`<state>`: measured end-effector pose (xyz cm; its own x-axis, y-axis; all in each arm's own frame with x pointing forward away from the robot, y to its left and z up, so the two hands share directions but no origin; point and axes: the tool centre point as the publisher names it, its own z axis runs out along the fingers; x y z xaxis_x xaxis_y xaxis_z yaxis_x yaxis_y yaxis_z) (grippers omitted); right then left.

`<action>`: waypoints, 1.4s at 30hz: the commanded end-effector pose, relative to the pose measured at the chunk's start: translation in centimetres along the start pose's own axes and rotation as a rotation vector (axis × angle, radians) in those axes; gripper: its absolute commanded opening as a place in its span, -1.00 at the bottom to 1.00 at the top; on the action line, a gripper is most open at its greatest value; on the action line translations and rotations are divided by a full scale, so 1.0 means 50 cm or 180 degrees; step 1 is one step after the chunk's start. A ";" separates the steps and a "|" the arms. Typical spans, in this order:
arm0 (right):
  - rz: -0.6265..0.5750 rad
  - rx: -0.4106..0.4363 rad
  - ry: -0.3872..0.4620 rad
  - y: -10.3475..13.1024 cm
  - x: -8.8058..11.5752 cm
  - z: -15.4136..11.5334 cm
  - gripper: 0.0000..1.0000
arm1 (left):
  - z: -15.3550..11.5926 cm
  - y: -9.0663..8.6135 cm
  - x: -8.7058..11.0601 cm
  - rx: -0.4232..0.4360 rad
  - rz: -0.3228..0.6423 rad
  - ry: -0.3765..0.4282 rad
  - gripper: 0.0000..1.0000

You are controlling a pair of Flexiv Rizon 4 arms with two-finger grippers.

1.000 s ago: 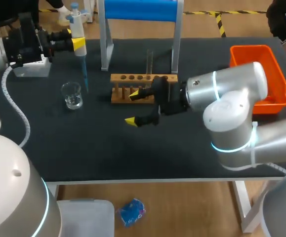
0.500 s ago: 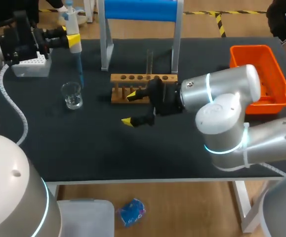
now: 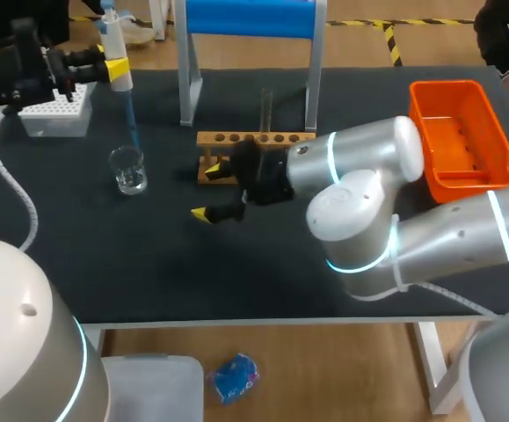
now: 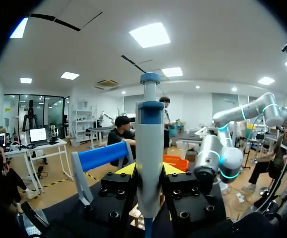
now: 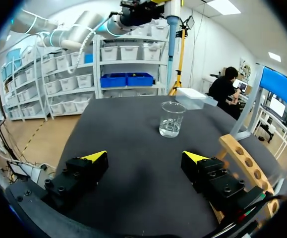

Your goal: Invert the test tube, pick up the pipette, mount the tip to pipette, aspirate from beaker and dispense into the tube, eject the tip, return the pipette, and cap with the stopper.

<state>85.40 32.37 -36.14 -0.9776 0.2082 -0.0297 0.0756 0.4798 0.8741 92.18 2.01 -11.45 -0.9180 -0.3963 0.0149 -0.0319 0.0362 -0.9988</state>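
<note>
Blue-topped pipette (image 4: 149, 144) being held upright, left gripper (image 4: 149, 169) clamping it, tip hanging near beaker (image 3: 129, 170), likely for aspirating; right gripper (image 5: 145, 157) hovering empty, fingers apart.

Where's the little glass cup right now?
In the head view, the small clear glass beaker stands on the black table's left side, left of the wooden test tube rack.

Bright, even overhead light. Soft shadow on tabletop (image 3: 149, 264) beside right pincer (image 3: 207, 192); glints on beaker (image 3: 129, 170) ahead of it.
</note>
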 end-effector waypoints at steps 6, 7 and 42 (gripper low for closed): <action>0.0042 -0.0044 0.0007 -0.005 -0.005 0.113 1.00 | -0.010 0.009 -0.014 0.0005 -0.0018 -0.0004 -1.00; 0.0043 -0.0045 0.0007 -0.005 -0.006 0.116 1.00 | -0.010 0.010 -0.015 0.0004 -0.0018 -0.0006 -1.00; 0.0011 -0.0032 0.0002 -0.002 -0.007 0.126 1.00 | -0.020 0.081 -0.077 0.0021 0.0205 -0.0301 -1.00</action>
<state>86.98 37.46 -39.25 -0.9778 0.2078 -0.0257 0.0763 0.4677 0.8806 95.06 4.58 -15.15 -0.8764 -0.4788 -0.0524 0.0232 0.0666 -0.9975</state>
